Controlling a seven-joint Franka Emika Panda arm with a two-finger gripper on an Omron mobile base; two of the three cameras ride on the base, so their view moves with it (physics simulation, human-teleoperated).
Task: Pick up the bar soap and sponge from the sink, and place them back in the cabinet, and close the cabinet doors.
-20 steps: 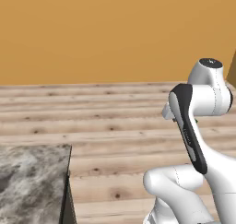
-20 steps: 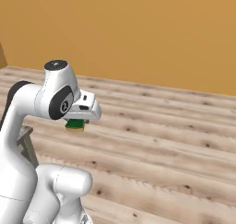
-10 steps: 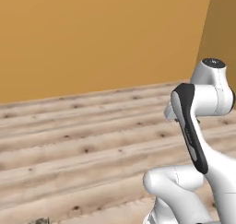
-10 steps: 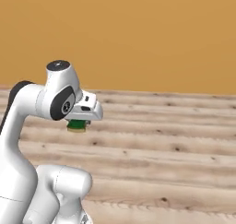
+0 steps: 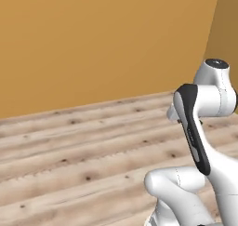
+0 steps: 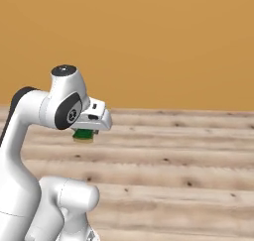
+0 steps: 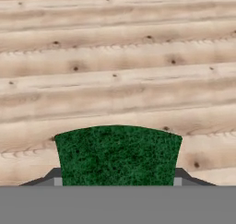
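My gripper (image 6: 85,135) is shut on the sponge (image 6: 84,135), a small green block with a yellow layer that hangs under the white hand in the right base view. In the hand view the sponge's dark green face (image 7: 118,155) sits between the two fingertips (image 7: 51,176), high above the wooden floor. The bar soap, the sink, the cabinet and the cabinet doors are out of view.
A pale plank floor (image 5: 83,150) stretches ahead to an orange wall (image 5: 102,43). A wall corner (image 5: 214,29) shows at the upper right of the left base view. My own white arm (image 5: 200,141) fills the lower right there.
The whole scene has shifted as the base turns: the grey marble counter corner at lower left has left the left base view and a wall corner has come in. The sponge stays gripped.
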